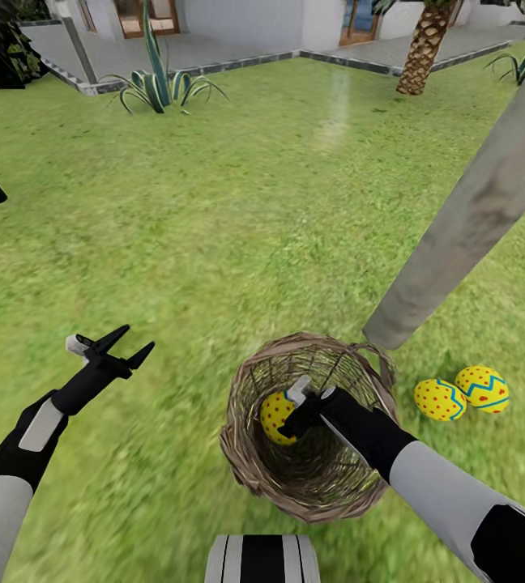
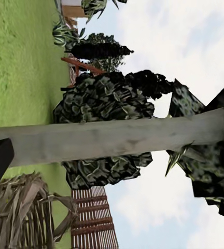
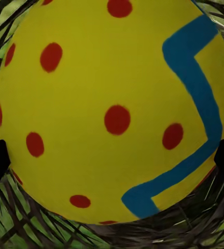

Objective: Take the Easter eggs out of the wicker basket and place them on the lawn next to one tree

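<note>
Inside the wicker basket (image 1: 311,478), the right gripper (image 1: 295,414) reaches one egg (image 1: 275,414).
Its fingers sit either side of that egg; actual pinching I cannot tell. Two eggs (image 1: 439,399) lie on the lawn (image 1: 214,202) beside the tree trunk (image 1: 473,210). Left gripper (image 1: 125,344) hovers, fingers spread.

A home garden: lawn (image 1: 214,202), tree (image 1: 473,219), palm (image 1: 423,48), slatted fence (image 2: 94,218), and paved patio (image 1: 214,48) by a house (image 1: 254,20).

Left gripper (image 1: 126,342) hung out front, fingers spread wide; right arm (image 1: 424,470) reached forward and down, gripper (image 1: 295,409) low, grip unclear.
</note>
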